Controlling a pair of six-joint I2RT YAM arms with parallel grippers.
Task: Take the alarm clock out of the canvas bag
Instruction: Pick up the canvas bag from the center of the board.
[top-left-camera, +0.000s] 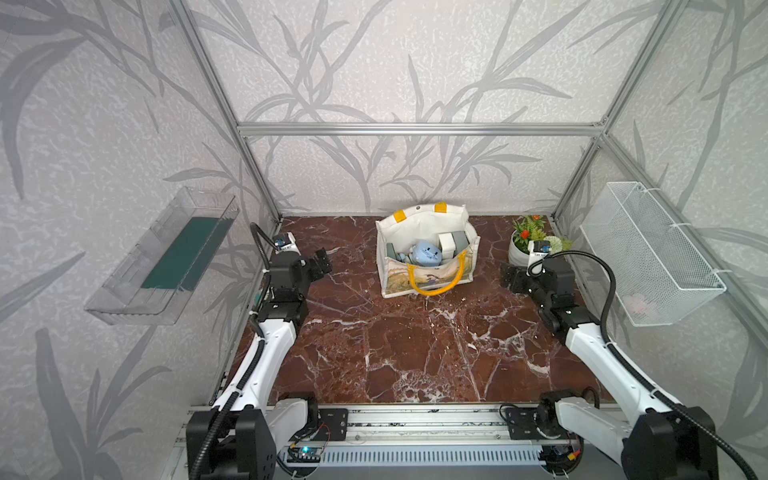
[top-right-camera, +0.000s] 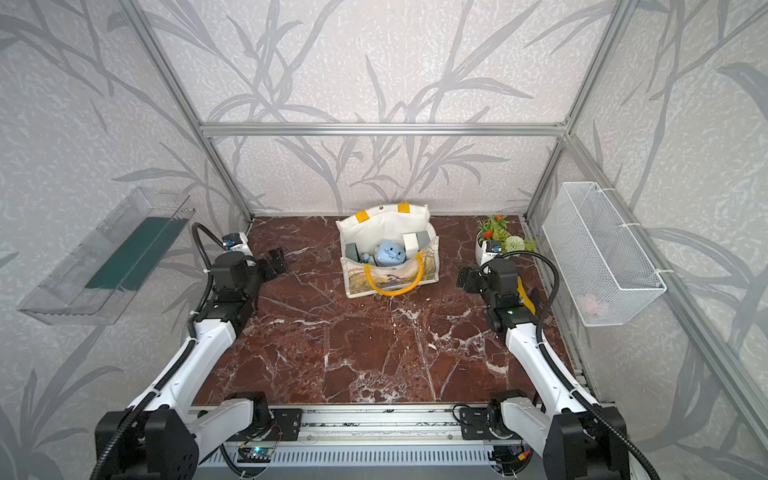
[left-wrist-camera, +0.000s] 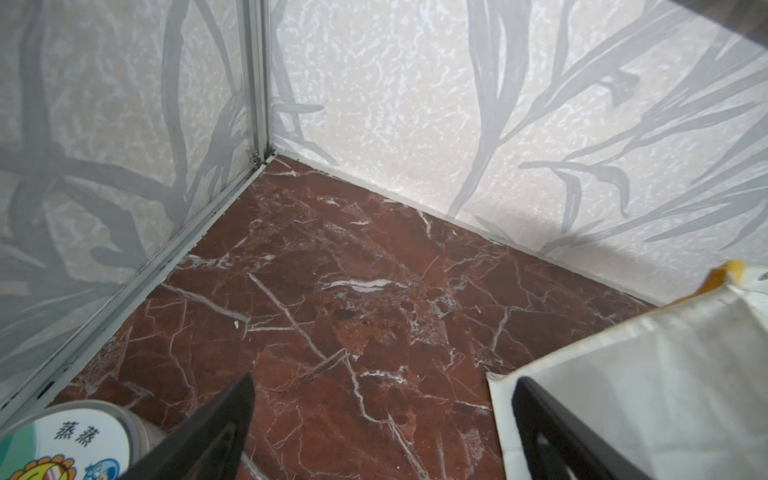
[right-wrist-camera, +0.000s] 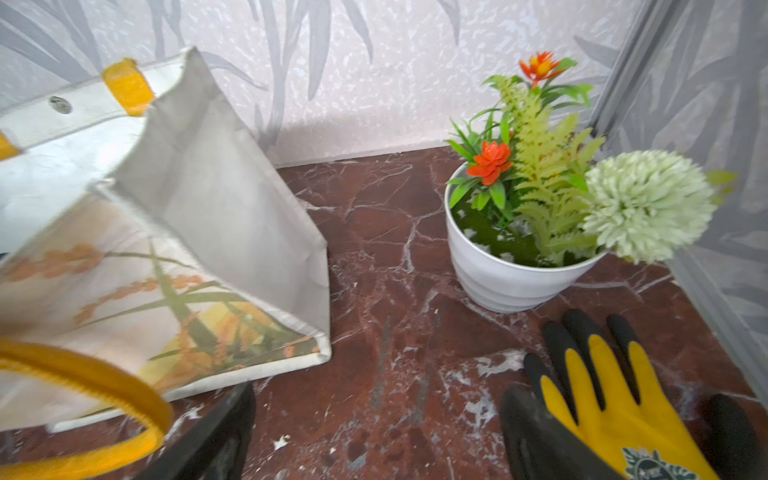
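Top views, worktop (top-left-camera: 395, 353) (top-right-camera: 361, 353): red-brown marble with white veins.
Top views, canvas bag (top-left-camera: 415, 226) (top-right-camera: 380, 226): upright at the rear centre of the worktop, mouth open, 1 yellow handle drooping over the printed front.
Top views, alarm clock (top-left-camera: 426, 253) (top-right-camera: 390, 254): pale blue and rounded, lying inside the canvas bag beside a white box (top-left-camera: 446, 244) and grey items; not taken out.
Top views, left pincer (top-left-camera: 322, 259) (top-right-camera: 276, 259): to the bag's left, apart from it.
Top views, right pincer (top-left-camera: 509, 277) (top-right-camera: 465, 277): to the bag's right, apart from it, in front of the plant pot (top-left-camera: 517, 255).
Top views, walls: clear tray (top-left-camera: 162, 257) on the left wall, wire basket (top-left-camera: 652, 253) on the right wall.
Left wrist, left pincer: 2 black fingers (left-wrist-camera: 208, 428) spread wide, nothing between them.
Left wrist, canvas bag: cream side panel close to 1 of the fingers; contact cannot be told.
Left wrist, round tub (left-wrist-camera: 66, 436): printed lid, on the worktop near the side rail.
Right wrist, right pincer: both of its fingers (right-wrist-camera: 216, 432) show clearly, set far aside; jaws stand apart, holding nothing.
Right wrist, canvas bag: printed front and plain side panel, partly blurred.
Right wrist, glove (right-wrist-camera: 615, 407): yellow and black, flat on the worktop, near the white plant pot.
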